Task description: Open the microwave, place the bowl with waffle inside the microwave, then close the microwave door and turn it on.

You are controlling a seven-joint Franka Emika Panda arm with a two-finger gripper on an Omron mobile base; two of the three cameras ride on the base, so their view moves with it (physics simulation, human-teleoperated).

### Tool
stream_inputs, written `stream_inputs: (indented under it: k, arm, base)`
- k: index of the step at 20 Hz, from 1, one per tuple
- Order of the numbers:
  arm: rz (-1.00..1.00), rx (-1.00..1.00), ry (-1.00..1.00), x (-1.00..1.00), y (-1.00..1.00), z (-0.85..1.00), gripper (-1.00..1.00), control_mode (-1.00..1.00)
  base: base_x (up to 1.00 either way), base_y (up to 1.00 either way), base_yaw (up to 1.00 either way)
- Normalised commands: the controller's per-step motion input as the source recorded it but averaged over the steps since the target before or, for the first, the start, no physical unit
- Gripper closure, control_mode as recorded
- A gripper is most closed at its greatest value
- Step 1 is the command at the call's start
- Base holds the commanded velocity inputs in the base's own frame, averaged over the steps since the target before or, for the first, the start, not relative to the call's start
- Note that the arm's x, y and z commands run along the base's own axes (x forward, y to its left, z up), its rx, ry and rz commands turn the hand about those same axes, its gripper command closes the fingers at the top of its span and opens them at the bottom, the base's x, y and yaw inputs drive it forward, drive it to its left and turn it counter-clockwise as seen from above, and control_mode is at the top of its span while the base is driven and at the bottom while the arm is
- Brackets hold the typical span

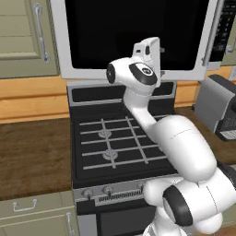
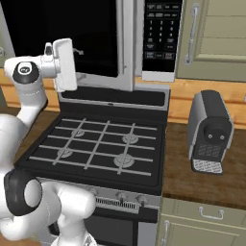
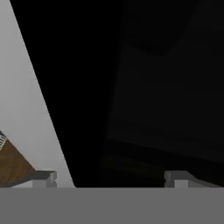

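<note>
The microwave [image 1: 133, 32] hangs over the stove, its white-framed door [image 2: 62, 33] standing slightly open. The door's grey bar handle [image 2: 127, 43] stands beside the dark keypad [image 2: 163, 33]. My gripper [image 2: 77, 52] is raised close in front of the black glass, left of the handle and near the door's lower edge. In the hand view the gripper [image 3: 111, 179] is open, its fingertips [image 3: 43, 178] wide apart with nothing between them. They face the dark glass, with the white frame [image 3: 30, 109] at the left. The bowl and the waffle are out of view.
A black gas stove [image 1: 115, 143] with grates lies under the microwave. A grey coffee machine [image 2: 210, 129] stands on the wooden counter [image 2: 192, 173] to the right. Beige cabinets [image 1: 23, 37] flank the microwave. More counter [image 1: 32, 152] runs left of the stove.
</note>
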Motion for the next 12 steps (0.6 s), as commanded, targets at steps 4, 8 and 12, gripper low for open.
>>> stream_inputs:
  k: [4,8,12]
  arm:
    - [0.08,0.01,0.09,0.79,-0.09,0.00,-1.00,-1.00]
    - [0.12,0.01,0.06,0.62,-0.06,0.00,-1.00,-1.00]
    - [0.14,0.01,0.04,0.48,-0.05,0.00,-1.00,-1.00]
  base:
    - [0.00,0.00,0.00]
    - [0.00,0.00,0.00]
    - [0.00,0.00,0.00]
